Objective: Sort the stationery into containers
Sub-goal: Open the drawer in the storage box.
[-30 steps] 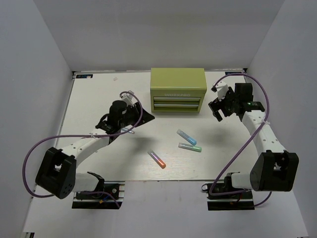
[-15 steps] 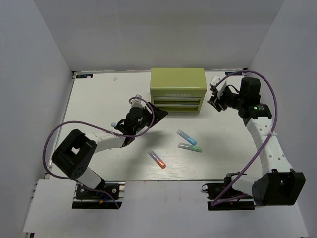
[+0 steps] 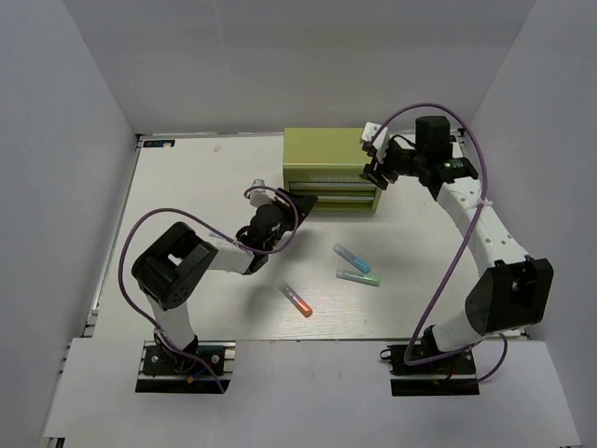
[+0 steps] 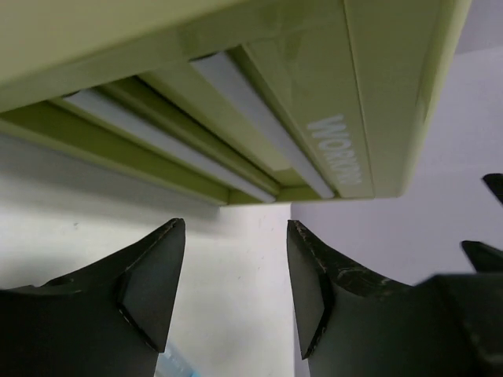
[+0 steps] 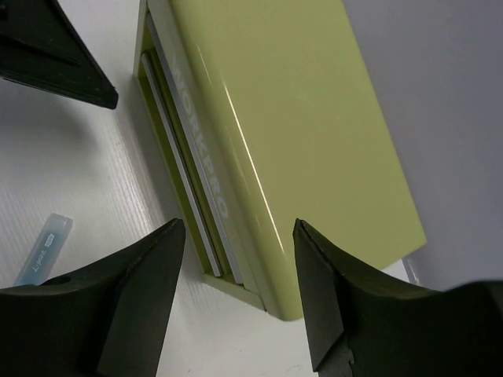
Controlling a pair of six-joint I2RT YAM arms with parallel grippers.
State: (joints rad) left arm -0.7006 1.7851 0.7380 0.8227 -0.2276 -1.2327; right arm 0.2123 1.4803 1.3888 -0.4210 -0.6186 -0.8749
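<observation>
The olive-green chest (image 3: pixel 336 154) stands at the back middle with both front drawers (image 3: pixel 332 194) closed. It also shows in the left wrist view (image 4: pixel 259 118) and the right wrist view (image 5: pixel 291 118). Three tubes lie in front of it: blue (image 3: pixel 352 259), teal-green (image 3: pixel 357 276) and orange-red (image 3: pixel 296 299). The thin pale blue tube is not clearly visible from above. A pale tube (image 5: pixel 43 250) shows in the right wrist view. My left gripper (image 3: pixel 304 202) (image 4: pixel 234 236) is open and empty at the chest's lower left front. My right gripper (image 3: pixel 372 169) (image 5: pixel 237 236) is open and empty over the chest's right end.
White walls close in the table on three sides. Purple cables loop off both arms. The left arm lies low across the table left of the tubes. A pale blue bit (image 4: pixel 174 365) shows at the bottom edge of the left wrist view.
The left gripper has reached right and forward up to the chest's left front. The right gripper has swung left, from beside the chest to over its right end. The tubes have not moved.
</observation>
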